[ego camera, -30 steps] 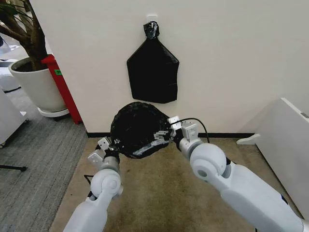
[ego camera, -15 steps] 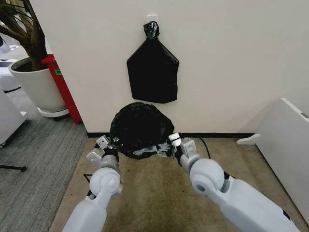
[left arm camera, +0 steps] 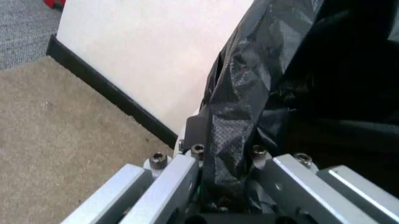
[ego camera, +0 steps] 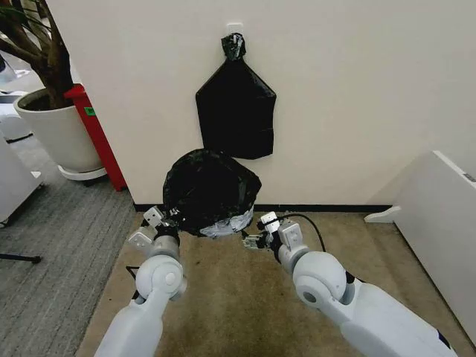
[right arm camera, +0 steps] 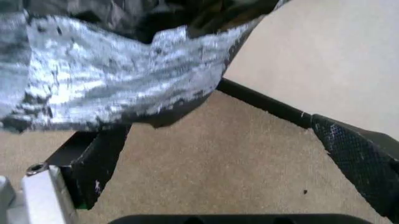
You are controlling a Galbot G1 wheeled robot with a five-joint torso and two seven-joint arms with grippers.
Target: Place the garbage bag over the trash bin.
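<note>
Thin glossy crinkled black plastic garbage bag (ego camera: 210, 191) hung over the carpet by the far wall. Left gripper (ego camera: 158, 224) clamped its left edge; right gripper (ego camera: 255, 239) stood spread and empty, just right of it. Advice: regrip right edge before spreading the mouth

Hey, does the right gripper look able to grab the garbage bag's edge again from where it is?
Probably yes. The right gripper is open, just below the loose hem of the garbage bag, and bare carpet shows between its fingers. The left gripper clamps the bag's other side.
</note>
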